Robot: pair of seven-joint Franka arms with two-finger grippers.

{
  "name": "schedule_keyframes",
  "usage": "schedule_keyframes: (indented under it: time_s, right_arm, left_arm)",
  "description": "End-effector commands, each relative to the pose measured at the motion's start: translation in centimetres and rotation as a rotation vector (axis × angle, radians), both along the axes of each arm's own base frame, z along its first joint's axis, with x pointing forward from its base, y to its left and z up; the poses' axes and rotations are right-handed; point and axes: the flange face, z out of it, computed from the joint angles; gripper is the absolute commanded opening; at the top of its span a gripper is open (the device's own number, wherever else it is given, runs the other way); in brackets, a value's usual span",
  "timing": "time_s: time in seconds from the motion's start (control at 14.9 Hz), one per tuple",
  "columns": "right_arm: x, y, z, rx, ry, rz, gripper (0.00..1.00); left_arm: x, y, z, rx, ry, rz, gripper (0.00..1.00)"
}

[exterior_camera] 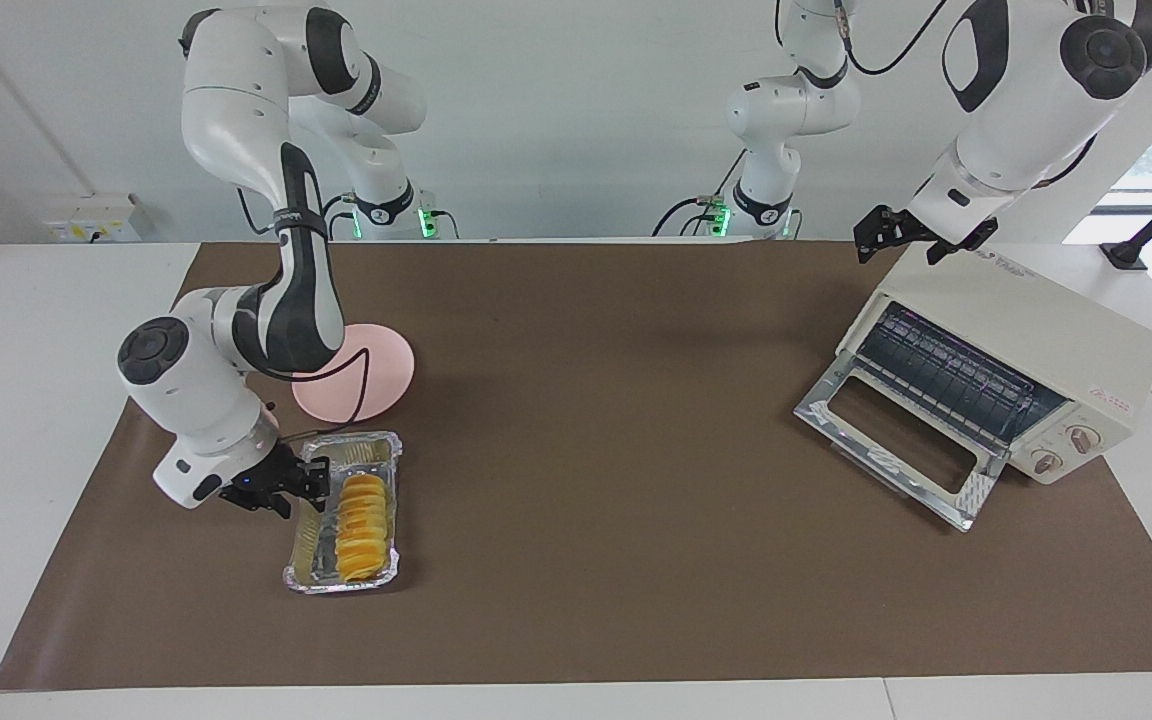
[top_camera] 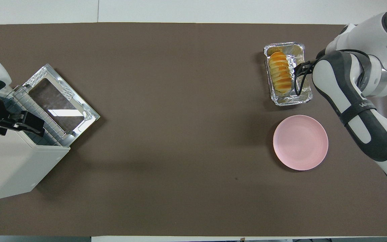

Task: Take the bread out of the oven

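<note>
Now right gripper (exterior_camera: 298, 487) at the foil tray (exterior_camera: 308, 551) rim beside the bread (exterior_camera: 360, 515), grip unclear; left gripper (exterior_camera: 908, 237) open, empty

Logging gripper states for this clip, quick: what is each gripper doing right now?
Left gripper: open, holding nothing, over the oven top.
Right gripper: at the foil tray rim beside the bread; open or shut cannot be told.

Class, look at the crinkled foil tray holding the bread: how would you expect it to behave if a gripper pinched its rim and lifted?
The foil tray looks thin and crinkled, so its rim would probably bend rather than stay stiff. With the bread lying along one side, it may sag or tilt there. It seems light, so a push would likely slide it on the brown mat.
</note>
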Motion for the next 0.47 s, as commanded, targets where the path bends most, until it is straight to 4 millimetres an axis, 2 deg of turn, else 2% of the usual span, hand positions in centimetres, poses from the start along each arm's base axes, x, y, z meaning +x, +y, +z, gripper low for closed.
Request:
schedule_keyframes:
  time_s: [0.0,0.27,0.4]
  right_arm:
    - [-0.7,2.3,2.1,-0.016,0.014,0.026,1.0]
    - [-0.7,4.5,1.3,-0.094,-0.003,0.018,1.0]
    - [-0.9,4.9,-0.3,-0.114,-0.018,0.037,1.0]
  left_arm:
    - [-0.1,0.2,0.4,-0.008,0.005,0.006,1.0]
    - [-0.1,0.2,0.4,-0.008,0.005,0.006,1.0]
    - [-0.1,0.2,0.4,-0.008,0.005,0.006,1.0]
